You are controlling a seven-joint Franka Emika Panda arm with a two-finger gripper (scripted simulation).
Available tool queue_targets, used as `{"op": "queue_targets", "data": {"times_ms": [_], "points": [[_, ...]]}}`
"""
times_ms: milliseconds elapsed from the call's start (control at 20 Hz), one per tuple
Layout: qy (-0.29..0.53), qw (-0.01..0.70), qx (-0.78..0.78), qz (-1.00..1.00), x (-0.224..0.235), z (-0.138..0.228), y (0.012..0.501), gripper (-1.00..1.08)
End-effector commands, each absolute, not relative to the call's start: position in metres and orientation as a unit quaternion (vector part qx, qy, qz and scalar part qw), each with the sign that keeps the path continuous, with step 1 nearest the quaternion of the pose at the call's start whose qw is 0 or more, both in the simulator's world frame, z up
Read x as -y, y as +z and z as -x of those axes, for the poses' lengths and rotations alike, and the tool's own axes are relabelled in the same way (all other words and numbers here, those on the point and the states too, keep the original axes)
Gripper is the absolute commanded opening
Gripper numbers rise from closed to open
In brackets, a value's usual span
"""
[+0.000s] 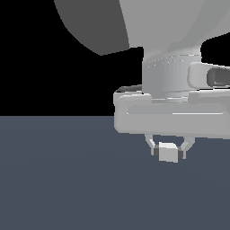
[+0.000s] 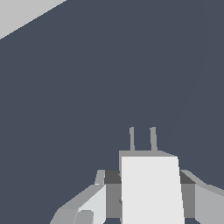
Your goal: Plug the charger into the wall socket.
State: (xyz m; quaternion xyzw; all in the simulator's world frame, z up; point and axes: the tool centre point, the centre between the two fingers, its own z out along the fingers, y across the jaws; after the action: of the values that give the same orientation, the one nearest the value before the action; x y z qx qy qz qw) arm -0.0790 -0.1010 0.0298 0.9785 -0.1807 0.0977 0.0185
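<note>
The charger (image 1: 168,152) is a small light-grey boxy block held between my gripper's (image 1: 169,151) two fingers, lifted above the dark grey floor. In the wrist view the charger (image 2: 151,188) fills the lower middle, with two thin prongs (image 2: 142,139) sticking out from its far end. The gripper (image 2: 146,188) is shut on it, dark pads pressing both sides. A light-grey flat corner (image 2: 22,15) shows at the edge of the wrist view; I cannot tell whether it is the wall socket. No socket shows in the exterior view.
The arm's large light-grey body (image 1: 170,67) fills the upper part of the exterior view's right. The dark grey floor (image 1: 67,179) spreads below, black background above.
</note>
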Motion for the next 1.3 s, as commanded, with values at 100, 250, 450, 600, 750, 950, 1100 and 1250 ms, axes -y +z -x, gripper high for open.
{"op": "queue_targets", "data": {"times_ms": [100,250,450,600,750,950,1100,1250], "points": [[0.099,0.014,0.130,-0.986,0.106,0.071,0.041,-1.00],[0.100,0.011,0.094,-0.990,0.110,0.065,0.049,-1.00],[0.101,0.006,0.047,-0.994,0.113,0.058,0.059,-1.00],[0.101,0.003,0.012,-0.995,0.114,0.052,0.067,-1.00],[0.101,-0.001,-0.023,-0.995,0.116,0.046,0.074,-1.00],[0.100,-0.006,-0.067,-0.993,0.116,0.038,0.083,-1.00],[0.100,-0.009,-0.095,-0.990,0.116,0.033,0.089,-1.00],[0.099,-0.011,-0.118,-0.988,0.116,0.029,0.093,-1.00]]}}
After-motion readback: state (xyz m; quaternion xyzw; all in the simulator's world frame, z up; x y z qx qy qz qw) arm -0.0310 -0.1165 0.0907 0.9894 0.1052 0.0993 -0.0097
